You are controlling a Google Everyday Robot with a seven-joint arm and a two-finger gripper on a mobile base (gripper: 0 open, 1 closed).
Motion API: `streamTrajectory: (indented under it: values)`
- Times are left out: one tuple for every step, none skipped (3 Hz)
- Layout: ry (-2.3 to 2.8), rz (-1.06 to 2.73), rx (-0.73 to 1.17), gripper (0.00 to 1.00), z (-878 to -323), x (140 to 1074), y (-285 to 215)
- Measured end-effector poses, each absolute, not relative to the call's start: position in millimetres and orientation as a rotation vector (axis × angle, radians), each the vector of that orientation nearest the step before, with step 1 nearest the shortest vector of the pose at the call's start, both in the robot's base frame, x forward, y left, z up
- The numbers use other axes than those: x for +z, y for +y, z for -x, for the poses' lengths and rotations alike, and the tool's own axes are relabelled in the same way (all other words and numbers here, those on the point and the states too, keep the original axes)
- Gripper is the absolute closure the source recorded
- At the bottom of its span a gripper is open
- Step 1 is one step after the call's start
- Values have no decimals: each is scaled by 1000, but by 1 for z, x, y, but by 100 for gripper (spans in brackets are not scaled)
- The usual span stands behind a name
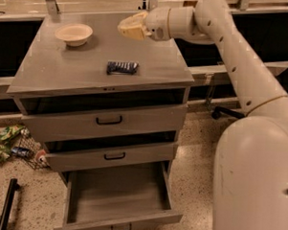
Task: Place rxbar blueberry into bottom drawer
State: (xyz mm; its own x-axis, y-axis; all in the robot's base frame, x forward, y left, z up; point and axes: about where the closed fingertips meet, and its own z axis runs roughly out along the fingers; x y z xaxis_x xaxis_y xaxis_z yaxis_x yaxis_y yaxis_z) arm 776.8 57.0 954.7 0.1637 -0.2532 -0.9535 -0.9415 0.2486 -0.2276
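The rxbar blueberry (122, 67), a small flat bar in a dark blue wrapper, lies on the grey cabinet top (55, 74), near its front middle. My gripper (130, 27) hangs above the cabinet top, behind and a little right of the bar, clear of it and holding nothing. The bottom drawer (116, 195) is pulled out, with a plain grey interior and a small black handle (121, 228) at its front.
A cream round bowl (74, 34) stands at the back left of the cabinet top. The two upper drawers (108, 120) are slightly ajar. Snack packets and litter (11, 142) lie on the floor at left. A black rod (6, 204) lies at lower left.
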Motion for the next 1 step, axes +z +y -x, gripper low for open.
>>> streamTrajectory:
  values:
    - [1326,1241,723,71,-776,967,61]
